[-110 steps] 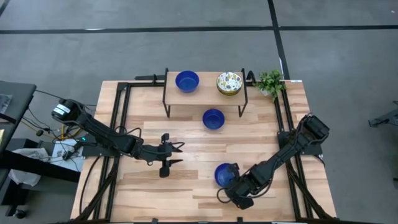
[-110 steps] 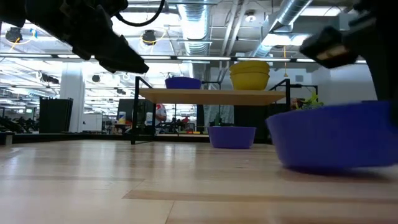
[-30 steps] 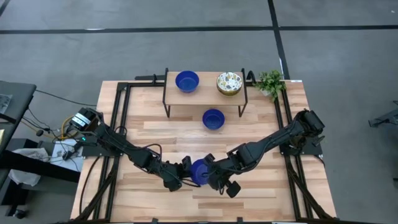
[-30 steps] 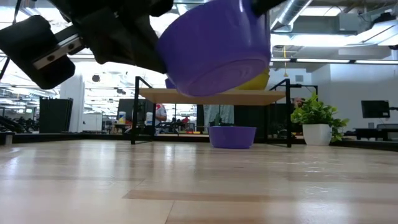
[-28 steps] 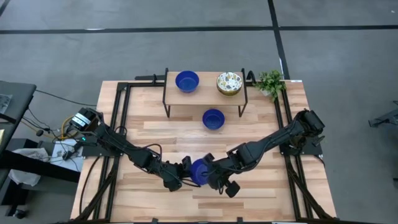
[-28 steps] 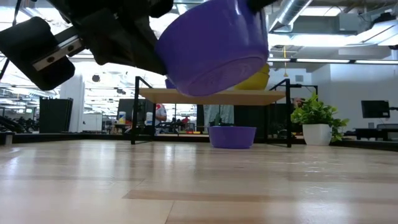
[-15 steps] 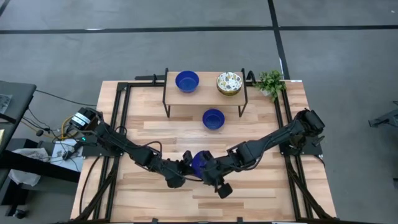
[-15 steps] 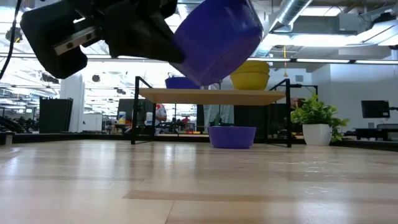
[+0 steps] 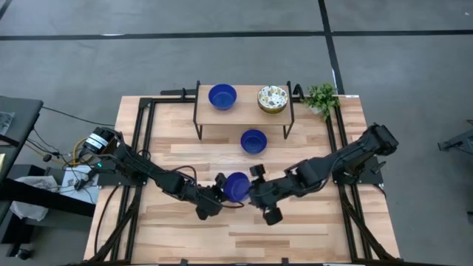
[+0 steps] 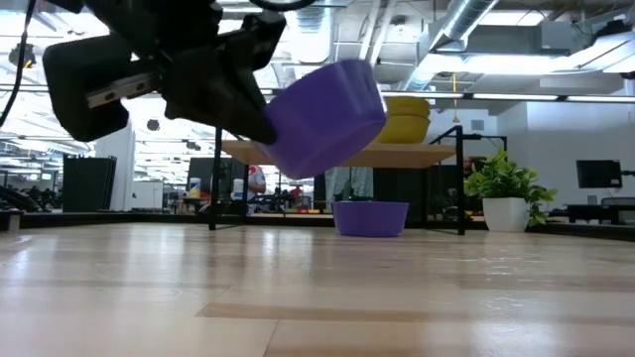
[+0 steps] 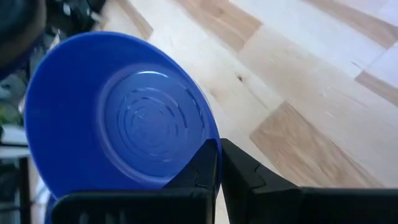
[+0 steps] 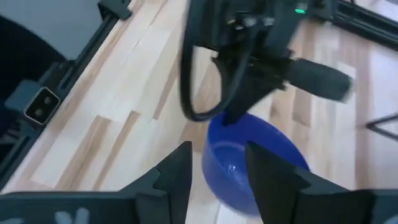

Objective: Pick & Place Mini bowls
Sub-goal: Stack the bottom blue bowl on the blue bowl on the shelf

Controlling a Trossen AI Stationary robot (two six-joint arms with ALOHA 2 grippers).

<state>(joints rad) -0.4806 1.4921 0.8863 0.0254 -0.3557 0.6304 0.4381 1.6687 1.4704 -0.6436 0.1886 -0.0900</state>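
A blue mini bowl (image 9: pixel 237 186) hangs tilted above the middle of the table, and my left gripper (image 9: pixel 220 192) is shut on it from the left. The low view shows this bowl (image 10: pixel 323 117) well clear of the wood. My right gripper (image 9: pixel 251 192) stands open just right of the bowl, and its spread fingers (image 12: pixel 181 167) hold nothing. Another blue bowl (image 9: pixel 253 141) rests on the table. On the small shelf (image 9: pixel 244 111) behind it sit a third blue bowl (image 9: pixel 222 96) and a stack of speckled bowls (image 9: pixel 273 98). My left gripper pinches the bowl's rim (image 11: pixel 214 138), one finger inside the bowl and one on its outer wall. The fingers come from the table's left, slanting a little downward. The bowl is lifted clear of the table and tipped, its opening turned partly sideways.
A small green potted plant (image 9: pixel 321 97) stands at the far right corner beside the shelf. Black frame rails (image 9: pixel 140 140) run along the table's left and right sides. Bare wood lies in front of the grippers, toward the near edge.
My right gripper has opened, let go of the blue bowl and drawn up and away from the near edge. My left gripper has rolled its wrist with the bowl, which now sits more tipped and a little farther from the near edge, held by the left alone.
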